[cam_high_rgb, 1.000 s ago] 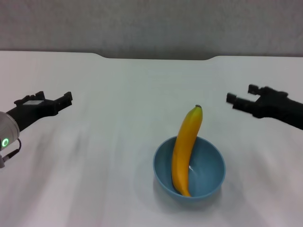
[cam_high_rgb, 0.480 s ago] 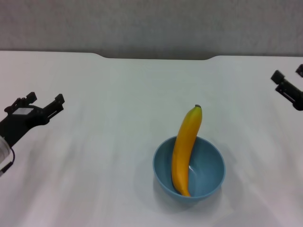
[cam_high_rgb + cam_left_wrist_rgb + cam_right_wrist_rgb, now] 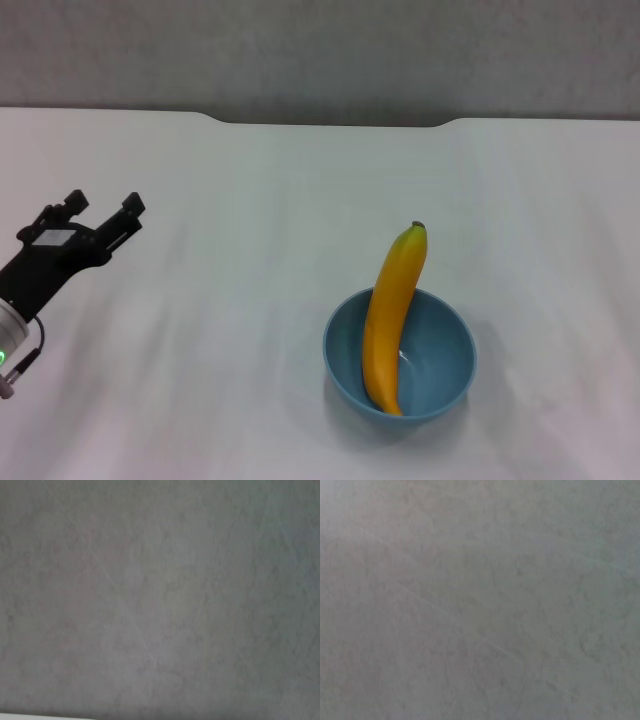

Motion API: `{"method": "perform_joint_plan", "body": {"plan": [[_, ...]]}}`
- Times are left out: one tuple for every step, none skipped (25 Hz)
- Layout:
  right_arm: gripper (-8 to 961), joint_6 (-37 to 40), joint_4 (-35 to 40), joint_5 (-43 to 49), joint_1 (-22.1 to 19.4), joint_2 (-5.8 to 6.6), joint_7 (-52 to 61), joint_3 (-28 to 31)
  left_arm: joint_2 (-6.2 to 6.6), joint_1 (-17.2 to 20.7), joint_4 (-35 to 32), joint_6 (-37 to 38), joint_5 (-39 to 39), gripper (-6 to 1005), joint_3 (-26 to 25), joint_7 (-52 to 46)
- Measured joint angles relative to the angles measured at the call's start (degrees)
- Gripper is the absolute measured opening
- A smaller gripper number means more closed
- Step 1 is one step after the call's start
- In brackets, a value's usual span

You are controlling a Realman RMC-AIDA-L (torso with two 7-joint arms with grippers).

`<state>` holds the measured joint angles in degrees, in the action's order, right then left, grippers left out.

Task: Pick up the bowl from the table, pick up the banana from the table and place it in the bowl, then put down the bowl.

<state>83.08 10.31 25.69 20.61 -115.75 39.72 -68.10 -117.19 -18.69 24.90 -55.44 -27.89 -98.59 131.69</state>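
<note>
The light-blue bowl point(image 3: 400, 356) sits on the white table point(image 3: 250, 200) at about five o'clock from the middle of the head view. The banana point(image 3: 392, 318) rests inside it, lower end down against the bowl's near inner wall, upper part leaning over the far rim with the dark stem tip pointing toward twelve o'clock. The left hand point(image 3: 103, 212) hovers above the table out at nine o'clock, well apart from the bowl, its two fingers spread apart and gripping nothing. The right hand is out of sight in the head view. Both wrist views show only a plain grey surface, probably a wall.
</note>
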Motion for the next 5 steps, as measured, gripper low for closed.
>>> {"method": "perform_joint_plan", "body": {"plan": [[892,0.0,0.0,0.0,0.0,0.00,0.0,0.0,-0.05,-0.2,-0.1,0.0,0.0,894,0.2,0.0],[892,-0.4,-0.6,0.0,0.2,-0.01,0.1,0.0,-0.09,-0.3,-0.2,0.0,0.0,894,0.4,0.0],[892,-0.4,-0.6,0.0,0.2,-0.01,0.1,0.0,-0.09,-0.3,-0.2,0.0,0.0,894,0.4,0.0],[892,-0.8,-0.9,-0.1,0.3,-0.01,0.1,0.1,-0.11,-0.3,-0.3,0.1,0.0,894,0.6,0.0],[892,-1.4,-1.3,-0.1,0.5,-0.01,0.1,0.1,-0.10,-0.3,-0.3,0.2,0.0,894,0.7,0.1]]}}
